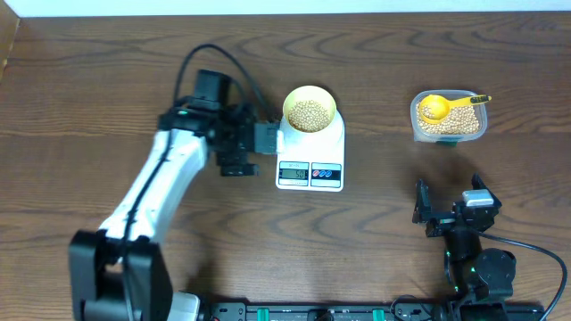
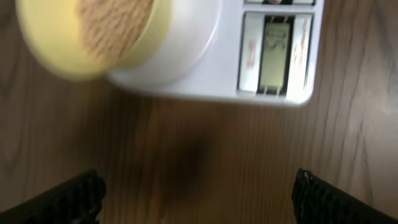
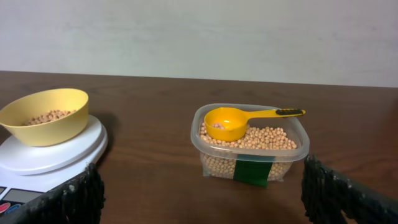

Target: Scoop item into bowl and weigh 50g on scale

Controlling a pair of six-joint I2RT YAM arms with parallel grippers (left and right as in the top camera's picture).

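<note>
The pale yellow bowl (image 1: 310, 110) holds beige beans (image 1: 310, 114) and stands on the white scale (image 1: 311, 153), whose display (image 1: 293, 172) is lit. Bowl (image 2: 93, 34) and scale (image 2: 273, 56) also show in the left wrist view, and bowl (image 3: 45, 115) and scale (image 3: 56, 155) in the right wrist view. My left gripper (image 1: 268, 138) is open and empty just left of the scale; its fingers (image 2: 199, 199) are wide apart. My right gripper (image 1: 426, 209) is open and empty near the front right; its fingers (image 3: 202, 193) are spread.
A clear plastic tub (image 1: 449, 116) of beans stands at the back right with a yellow scoop (image 1: 437, 107) lying in it; it also shows in the right wrist view (image 3: 250, 146). The left arm's cable loops behind the arm.
</note>
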